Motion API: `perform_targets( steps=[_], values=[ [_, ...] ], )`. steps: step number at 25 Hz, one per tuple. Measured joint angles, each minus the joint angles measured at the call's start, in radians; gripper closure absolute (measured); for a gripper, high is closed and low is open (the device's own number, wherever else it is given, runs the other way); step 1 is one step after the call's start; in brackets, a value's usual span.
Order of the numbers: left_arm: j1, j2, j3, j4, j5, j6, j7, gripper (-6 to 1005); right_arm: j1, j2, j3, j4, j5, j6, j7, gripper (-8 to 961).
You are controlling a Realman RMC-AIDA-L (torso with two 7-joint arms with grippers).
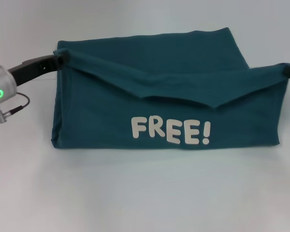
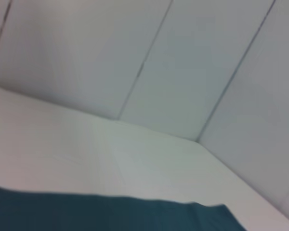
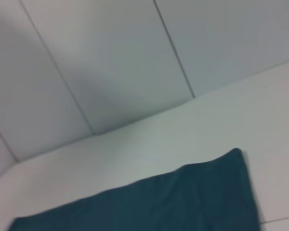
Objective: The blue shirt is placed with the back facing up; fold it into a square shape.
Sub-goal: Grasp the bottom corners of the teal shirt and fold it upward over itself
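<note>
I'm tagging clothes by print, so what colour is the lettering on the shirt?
White, reading "FREE!", on the teal-blue shirt; it shows best in the head view.

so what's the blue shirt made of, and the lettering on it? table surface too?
The blue shirt: soft matte knit, probably cotton; it sags in a loose fold between the left gripper and the right gripper. "FREE!" lettering: flat off-white print, likely ink or vinyl, can't tell which. Table: smooth pale hard surface, maybe laminate.
</note>
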Motion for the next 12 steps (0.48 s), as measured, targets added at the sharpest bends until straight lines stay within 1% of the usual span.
perform_targets(
  steps=[3, 6, 9, 12],
  values=[
    [-0.019, -0.022, -0.001, -0.038, -0.065, -0.088, 0.129, 972, 0.042, 0.012, -0.046, 0.051, 0.032, 0.151, -0.069, 910],
    [-0.040, -0.035, -0.002, -0.092, -0.134, -0.171, 0.268, 972, 0.082, 0.028, -0.066, 0.099, 0.074, 0.281, -0.169, 910],
    [-0.055, -0.046, -0.004, -0.144, -0.222, -0.251, 0.420, 973, 0.109, 0.043, -0.070, 0.129, 0.113, 0.350, -0.253, 908],
    [-0.058, -0.055, -0.003, -0.161, -0.280, -0.287, 0.509, 973, 0.124, 0.052, -0.071, 0.146, 0.142, 0.409, -0.304, 907]
  ],
)
